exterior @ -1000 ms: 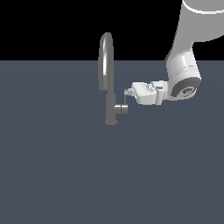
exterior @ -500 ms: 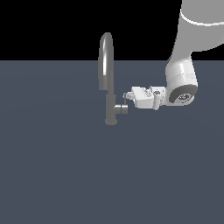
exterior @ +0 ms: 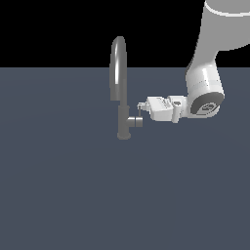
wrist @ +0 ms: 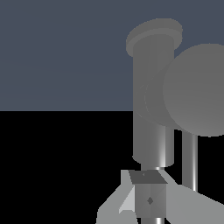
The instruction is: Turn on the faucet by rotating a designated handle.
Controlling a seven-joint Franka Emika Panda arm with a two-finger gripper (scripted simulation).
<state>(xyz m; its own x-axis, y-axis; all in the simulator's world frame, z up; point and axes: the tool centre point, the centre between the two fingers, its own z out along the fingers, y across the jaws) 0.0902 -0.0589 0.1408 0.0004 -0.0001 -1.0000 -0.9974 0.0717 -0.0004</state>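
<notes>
A: Dark slate desk [exterior: 58, 195], black backdrop. Faucet [exterior: 120, 88] stands mid-scene; handle [exterior: 135, 121] juts toward the exterior view's right.

B: Pincer [exterior: 140, 108] sits just above the handle's tip, at the pin. How wide it gapes, or whether it grips, we cannot tell.

A: We'd push the pin sideways, keeping contact near its tip for leverage.

B: Writing? We see none.

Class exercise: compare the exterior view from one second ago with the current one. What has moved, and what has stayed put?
The gripper has shifted slightly at most, its fingertips staying at the handle's tip. Whether it grips the handle cannot be told. The faucet and handle look unchanged in place and angle.
</notes>
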